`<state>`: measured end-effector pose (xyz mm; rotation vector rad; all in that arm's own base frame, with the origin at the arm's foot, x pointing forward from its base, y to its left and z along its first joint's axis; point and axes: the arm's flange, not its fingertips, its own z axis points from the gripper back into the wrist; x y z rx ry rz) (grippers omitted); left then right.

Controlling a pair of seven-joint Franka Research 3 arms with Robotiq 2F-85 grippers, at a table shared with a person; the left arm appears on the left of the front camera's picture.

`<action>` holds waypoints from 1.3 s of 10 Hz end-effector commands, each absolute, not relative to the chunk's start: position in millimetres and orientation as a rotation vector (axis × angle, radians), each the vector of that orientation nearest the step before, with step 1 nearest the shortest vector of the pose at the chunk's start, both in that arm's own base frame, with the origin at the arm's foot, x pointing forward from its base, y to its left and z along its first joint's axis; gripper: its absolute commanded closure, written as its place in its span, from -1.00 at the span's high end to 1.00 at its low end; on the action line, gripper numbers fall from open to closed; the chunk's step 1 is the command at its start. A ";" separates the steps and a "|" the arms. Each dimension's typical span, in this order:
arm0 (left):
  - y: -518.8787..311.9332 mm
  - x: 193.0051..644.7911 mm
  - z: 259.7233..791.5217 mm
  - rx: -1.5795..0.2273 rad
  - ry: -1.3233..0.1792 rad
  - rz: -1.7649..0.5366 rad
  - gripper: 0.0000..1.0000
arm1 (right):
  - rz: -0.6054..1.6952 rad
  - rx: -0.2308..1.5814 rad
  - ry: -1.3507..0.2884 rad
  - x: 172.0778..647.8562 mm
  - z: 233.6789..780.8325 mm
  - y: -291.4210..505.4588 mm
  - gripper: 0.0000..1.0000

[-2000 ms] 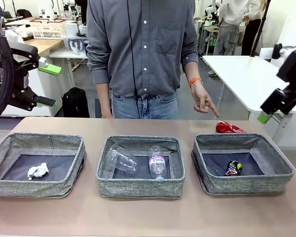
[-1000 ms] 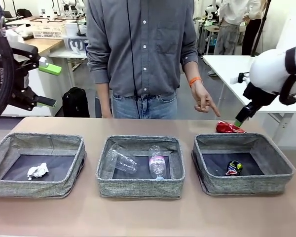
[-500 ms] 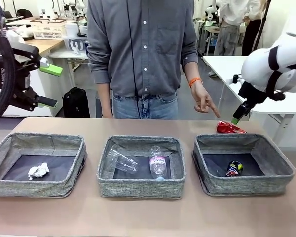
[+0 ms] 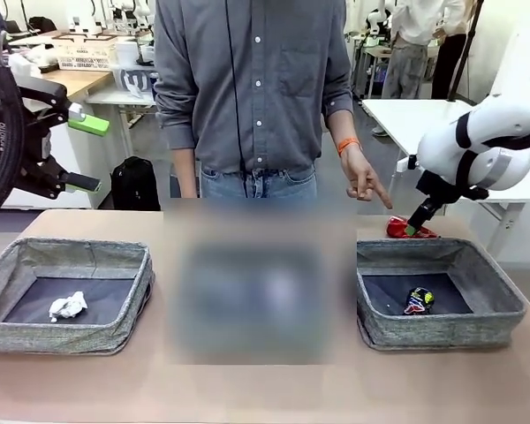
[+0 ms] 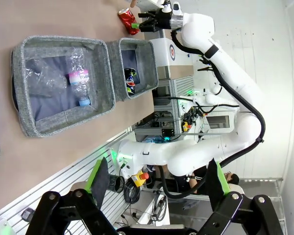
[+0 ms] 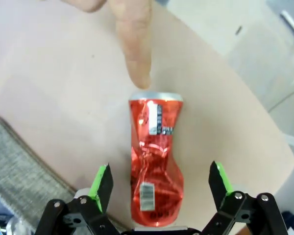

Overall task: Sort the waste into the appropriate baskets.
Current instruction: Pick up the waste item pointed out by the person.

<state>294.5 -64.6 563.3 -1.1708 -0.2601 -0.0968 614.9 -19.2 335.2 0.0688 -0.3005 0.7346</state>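
Tan and bare between the bins, the worktop (image 4: 88,380) runs across the lower half of the front view, with lab benches behind. At far left the left gripper (image 4: 81,152) hangs above the worktop's left edge, its jaws spread wide and holding nothing. Below it, lower left, one grey basket (image 4: 9,331) holds a crumpled white tissue (image 4: 67,306). The middle of the front view is blurred, but the left wrist view shows a second basket (image 5: 19,68) there with a clear plastic cup (image 5: 44,68) and a water bottle (image 5: 77,78) lying in it. Right of centre, a person's hand (image 4: 364,179) points a finger down at the crushed red can (image 4: 410,230), which lies on its side just beyond the far rim of the right-hand basket (image 4: 503,305); a dark drink can (image 4: 419,300) sits inside that one. The right gripper (image 6: 160,183) hovers over the red can with its jaws fully open, one either side of the crumpled body, touching nothing.

The can looks light, thin-walled and already dented, so it should give further under pressure; its printed skin may be slick. Taking it across the narrower crushed waist seems the surest hold.
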 end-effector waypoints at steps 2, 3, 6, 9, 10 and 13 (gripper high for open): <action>-66.1 294.6 563.7 -1.193 -0.271 -0.108 1.00 | 0.764 0.134 -0.314 630.9 315.6 -24.1 1.00; -66.1 294.6 563.7 -1.193 -0.271 -0.108 1.00 | 0.760 0.149 -0.323 632.9 312.5 -24.8 1.00; -66.1 294.6 563.7 -1.193 -0.271 -0.108 1.00 | 0.754 0.155 -0.340 638.5 307.2 -25.1 1.00; -66.1 294.6 563.7 -1.193 -0.271 -0.108 1.00 | 0.725 0.124 -0.326 641.7 300.3 -25.1 -0.13; -66.1 294.6 563.7 -1.193 -0.271 -0.108 1.00 | 0.726 0.128 -0.328 641.9 300.0 -25.2 -0.44; -66.1 294.6 563.7 -1.193 -0.271 -0.108 1.00 | 0.728 0.128 -0.323 642.2 298.9 -24.8 -1.00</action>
